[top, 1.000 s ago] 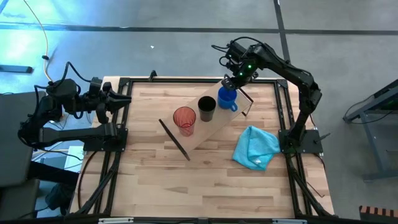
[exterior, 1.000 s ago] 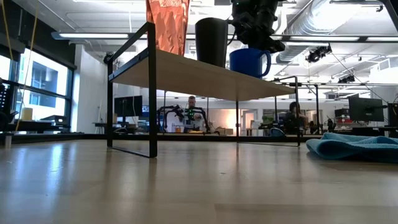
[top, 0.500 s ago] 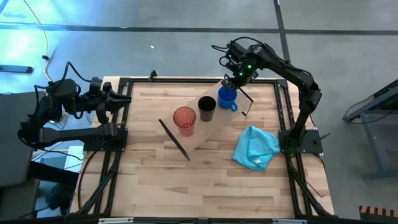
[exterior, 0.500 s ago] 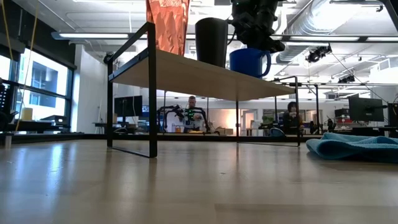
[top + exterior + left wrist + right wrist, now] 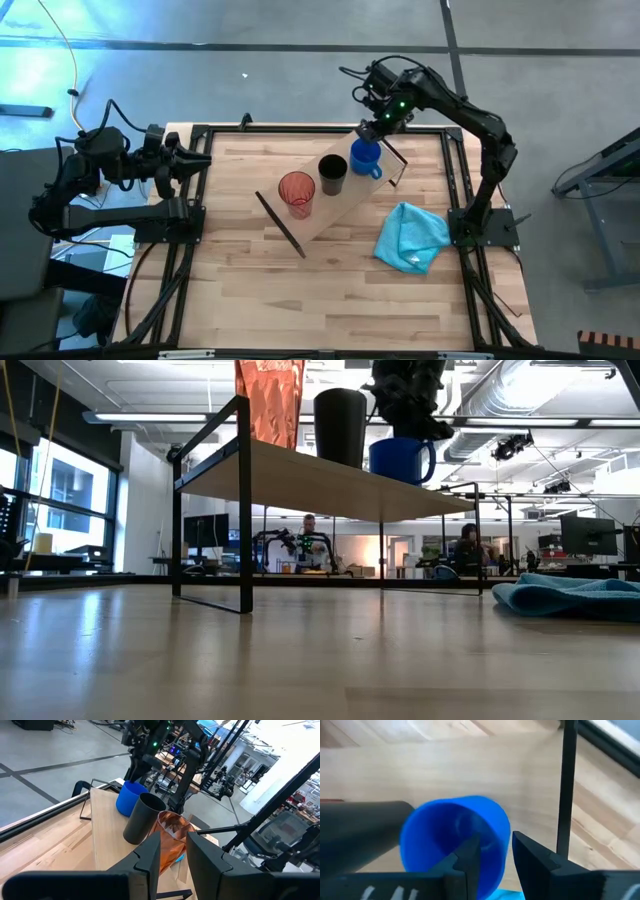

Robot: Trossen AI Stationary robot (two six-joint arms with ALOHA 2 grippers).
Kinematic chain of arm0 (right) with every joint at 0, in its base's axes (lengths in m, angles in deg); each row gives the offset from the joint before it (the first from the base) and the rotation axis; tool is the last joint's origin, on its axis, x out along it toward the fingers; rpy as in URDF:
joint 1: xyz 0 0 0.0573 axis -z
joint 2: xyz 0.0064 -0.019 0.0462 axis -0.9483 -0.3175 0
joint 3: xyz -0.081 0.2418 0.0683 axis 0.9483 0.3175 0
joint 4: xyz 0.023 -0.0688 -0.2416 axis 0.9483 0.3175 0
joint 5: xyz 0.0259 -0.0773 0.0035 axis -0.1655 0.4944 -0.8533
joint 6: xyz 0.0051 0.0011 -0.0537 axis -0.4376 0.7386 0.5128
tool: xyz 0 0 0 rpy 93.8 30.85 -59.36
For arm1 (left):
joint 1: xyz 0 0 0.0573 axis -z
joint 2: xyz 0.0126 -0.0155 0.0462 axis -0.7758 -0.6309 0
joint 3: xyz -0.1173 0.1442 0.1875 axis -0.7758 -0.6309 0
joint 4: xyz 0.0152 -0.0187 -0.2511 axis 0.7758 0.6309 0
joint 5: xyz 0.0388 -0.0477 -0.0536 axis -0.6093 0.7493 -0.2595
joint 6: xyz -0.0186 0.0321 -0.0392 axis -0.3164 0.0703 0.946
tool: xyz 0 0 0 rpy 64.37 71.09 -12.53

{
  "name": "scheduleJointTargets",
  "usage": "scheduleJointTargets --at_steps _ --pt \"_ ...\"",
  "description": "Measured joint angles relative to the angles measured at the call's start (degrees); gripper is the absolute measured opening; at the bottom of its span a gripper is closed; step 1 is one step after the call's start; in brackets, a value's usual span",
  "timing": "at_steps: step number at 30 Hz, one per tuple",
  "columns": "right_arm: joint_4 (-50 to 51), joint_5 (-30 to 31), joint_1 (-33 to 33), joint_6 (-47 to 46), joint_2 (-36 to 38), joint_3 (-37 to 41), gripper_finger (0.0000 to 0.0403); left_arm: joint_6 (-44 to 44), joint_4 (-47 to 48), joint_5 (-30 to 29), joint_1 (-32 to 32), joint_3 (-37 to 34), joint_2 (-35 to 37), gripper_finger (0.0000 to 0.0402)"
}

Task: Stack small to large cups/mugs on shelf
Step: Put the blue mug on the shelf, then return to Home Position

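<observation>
The shelf (image 5: pixel 340 206) lies slantwise across the table's middle, a light board on black brackets. Three vessels stand on it in a row: the orange-red tumbler (image 5: pixel 297 192) at its near-left end, the black cup (image 5: pixel 333 175) in the middle, and the blue mug (image 5: pixel 365 158) at its far-right end, handle (image 5: pixel 431 460) toward the right. My right gripper (image 5: pixel 496 855) is open just above the mug's rim (image 5: pixel 506 827), fingers on either side of the wall without touching. My left gripper (image 5: pixel 198 160) is open and waits at the table's left edge.
A crumpled light blue cloth (image 5: pixel 410 237) lies on the table to the right of the shelf, near the right rail. Bare wooden tabletop spreads in front of the shelf toward the near edge. People sit in the room behind the table (image 5: pixel 308 525).
My right gripper has risen a little above the blue mug, drifting slightly toward the far edge. The mug, the black cup and the tumbler have stayed where they stood on the shelf.
</observation>
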State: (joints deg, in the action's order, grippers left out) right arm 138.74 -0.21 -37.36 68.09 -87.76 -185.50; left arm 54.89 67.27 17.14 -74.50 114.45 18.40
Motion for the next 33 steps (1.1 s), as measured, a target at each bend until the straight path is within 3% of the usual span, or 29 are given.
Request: scheduleJointTargets --at_steps 9,16,20,26,33 --pt "4.2 0.0 0.0 0.0 0.0 -8.9 0.0104 0.0 0.4 0.1 0.0 0.0 0.0 0.0083" --pt "6.7 -1.2 -2.4 2.2 0.5 -21.5 0.0104 -1.0 0.8 1.1 0.0 0.0 0.0 0.0083" --pt "-1.5 -4.2 -4.0 3.7 7.0 -17.3 0.0104 -2.9 0.7 2.1 0.0 0.0 0.0 0.0083" --pt "-5.6 -2.9 -8.2 4.5 13.6 -16.6 0.0104 -5.2 -0.9 6.7 0.0 0.0 0.2 0.0083" --pt "-13.2 5.2 -15.1 6.3 19.3 -16.6 0.0103 -7.5 -4.7 14.4 0.0 0.0 0.2 0.0083"
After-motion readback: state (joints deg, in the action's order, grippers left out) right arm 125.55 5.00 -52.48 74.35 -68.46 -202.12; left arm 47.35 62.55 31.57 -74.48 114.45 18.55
